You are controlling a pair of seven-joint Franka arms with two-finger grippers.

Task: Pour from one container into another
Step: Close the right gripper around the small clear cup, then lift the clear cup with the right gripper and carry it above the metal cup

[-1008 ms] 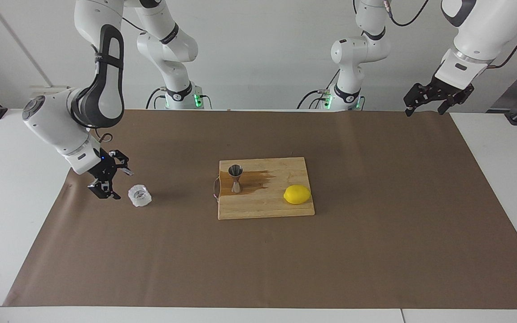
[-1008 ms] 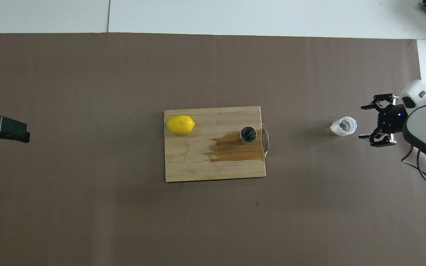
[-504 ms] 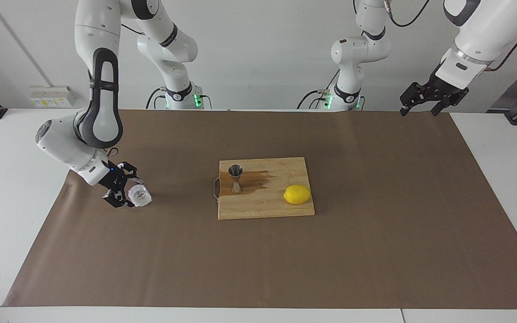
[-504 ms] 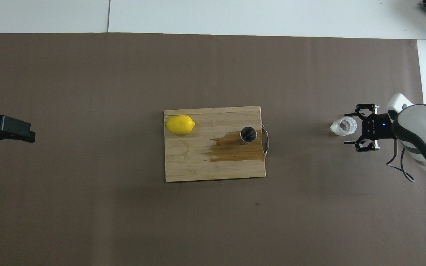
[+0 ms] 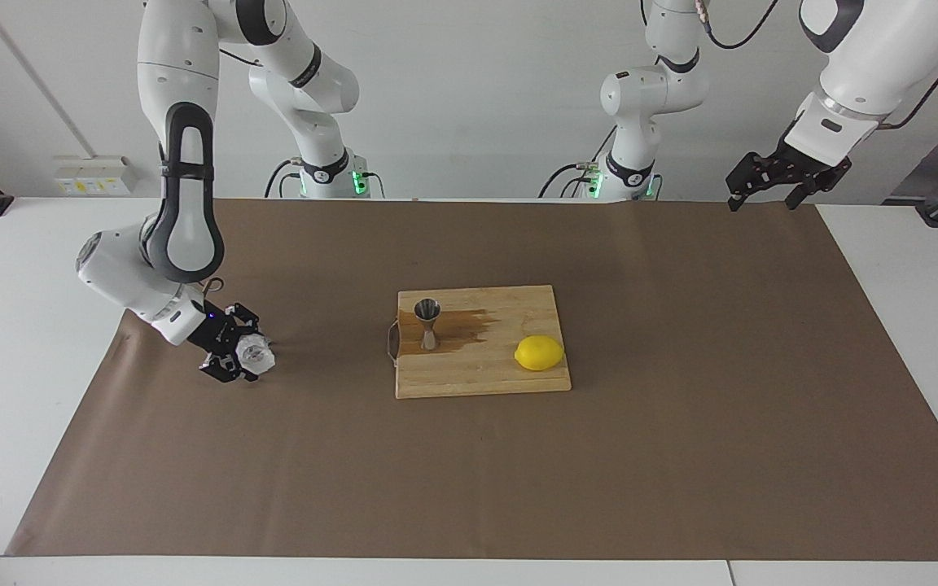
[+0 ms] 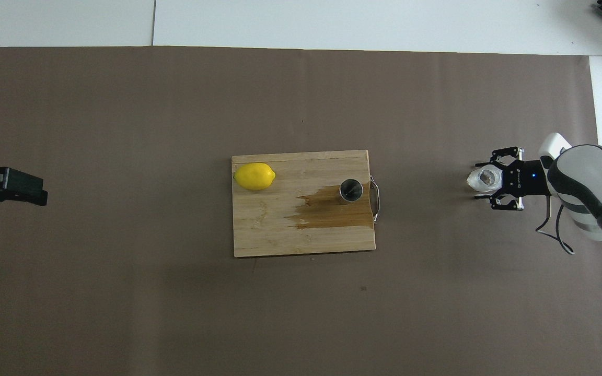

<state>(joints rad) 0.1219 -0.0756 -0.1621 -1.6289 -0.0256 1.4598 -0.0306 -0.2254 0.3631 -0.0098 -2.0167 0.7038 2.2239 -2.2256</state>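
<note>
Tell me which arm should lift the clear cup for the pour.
Right. The right gripper already straddles the clear cup on the paper; the left gripper waits raised at the opposite table end.

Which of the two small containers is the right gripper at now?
The clear faceted cup on the brown paper, between the right gripper's fingers; the steel jigger stands apart on the cutting board.

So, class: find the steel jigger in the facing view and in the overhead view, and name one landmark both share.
Facing view: jigger stands upright on the cutting board, at the board's handle end.
Overhead view: jigger on the same board, seen from above, beside the handle.
Shared landmark: the lemon at the board's other end.
</note>
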